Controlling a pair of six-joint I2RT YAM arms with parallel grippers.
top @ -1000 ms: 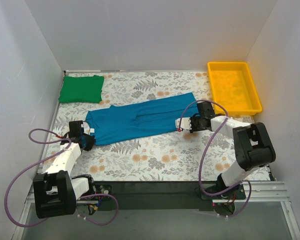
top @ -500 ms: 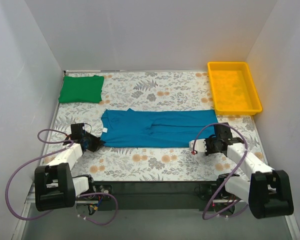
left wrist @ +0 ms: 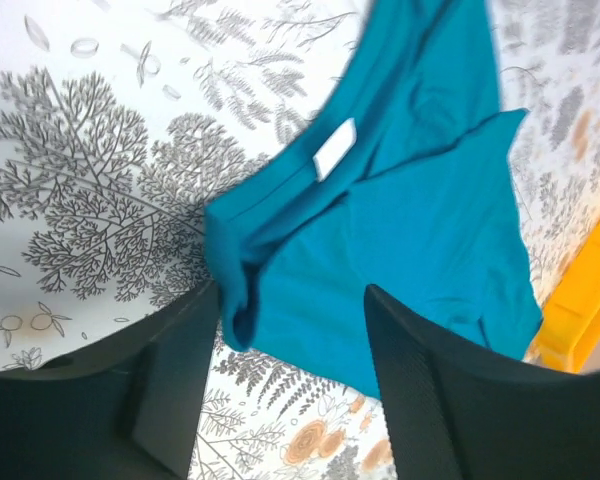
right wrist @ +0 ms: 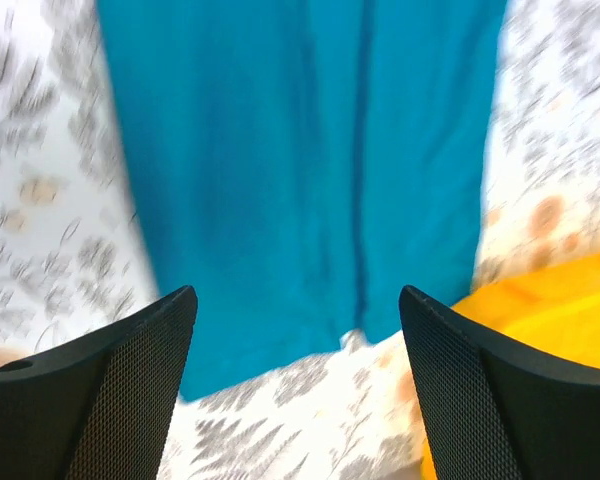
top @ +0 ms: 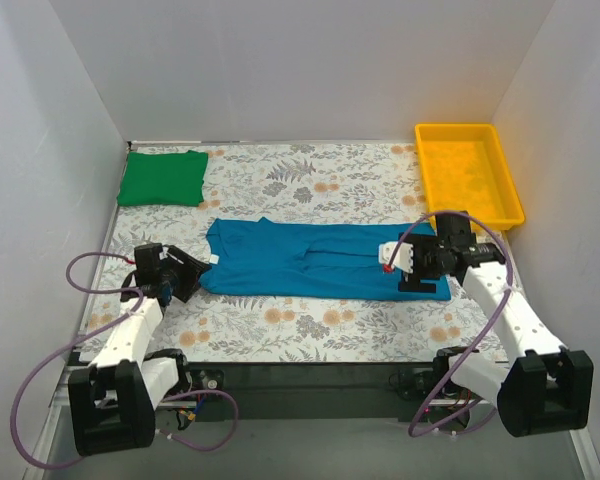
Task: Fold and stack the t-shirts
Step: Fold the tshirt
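Note:
The teal-blue t-shirt lies stretched flat as a long band across the middle of the table. Its white neck label faces up at the left end. My left gripper is open at that end, and a rumpled corner of the collar rests loose between its fingers. My right gripper hovers open and wide over the shirt's right end, holding nothing. The green t-shirt sits folded into a square at the far left corner.
A yellow plastic tray stands at the far right, its edge just beside my right gripper. White walls close in the floral table on the left, right and back.
Both grippers were shut on the ends of the teal-blue t-shirt and have opened, letting it go. The shirt now lies straight and nearer; the right gripper has moved back over its right end.

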